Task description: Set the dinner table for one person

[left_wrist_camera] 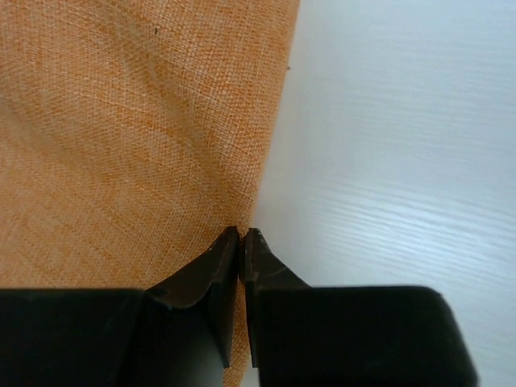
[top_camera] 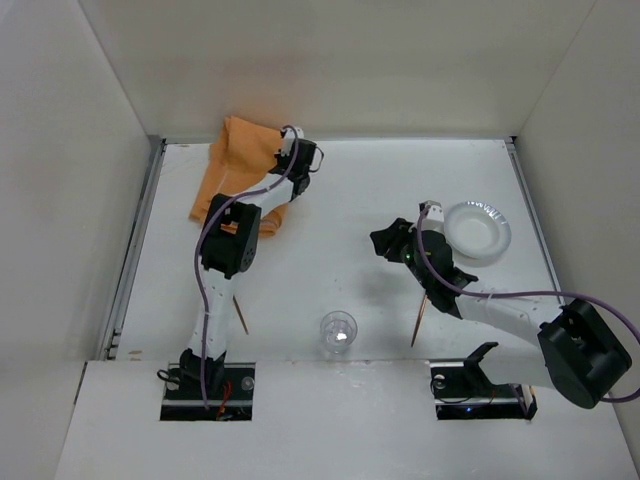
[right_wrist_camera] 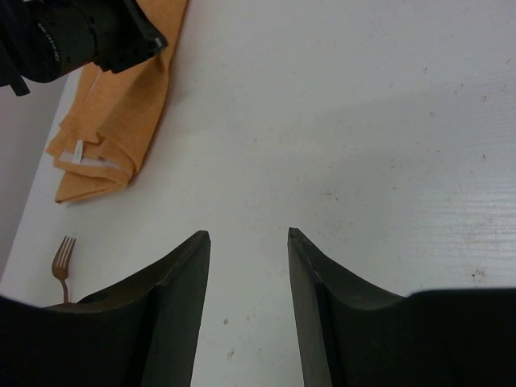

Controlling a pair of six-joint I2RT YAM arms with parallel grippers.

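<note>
The dinner table [top_camera: 340, 200] is a white tabletop. A folded orange cloth [top_camera: 235, 165] lies at its far left. My left gripper [top_camera: 298, 160] is at the cloth's right edge. In the left wrist view the left gripper [left_wrist_camera: 242, 234] is shut, pinching the edge of the cloth [left_wrist_camera: 137, 137] where it meets the table [left_wrist_camera: 403, 145]. My right gripper [top_camera: 380, 242] is open and empty over the bare middle of the table, left of a white plate [top_camera: 477, 232]. In the right wrist view the right gripper [right_wrist_camera: 248, 235] has its jaws wide apart above the bare table [right_wrist_camera: 363, 121].
A clear glass [top_camera: 338, 332] stands near the front middle. A copper fork [top_camera: 240, 313] lies by the left arm and shows in the right wrist view [right_wrist_camera: 62, 262]. Another copper utensil [top_camera: 420, 320] lies under the right arm. White walls surround the table.
</note>
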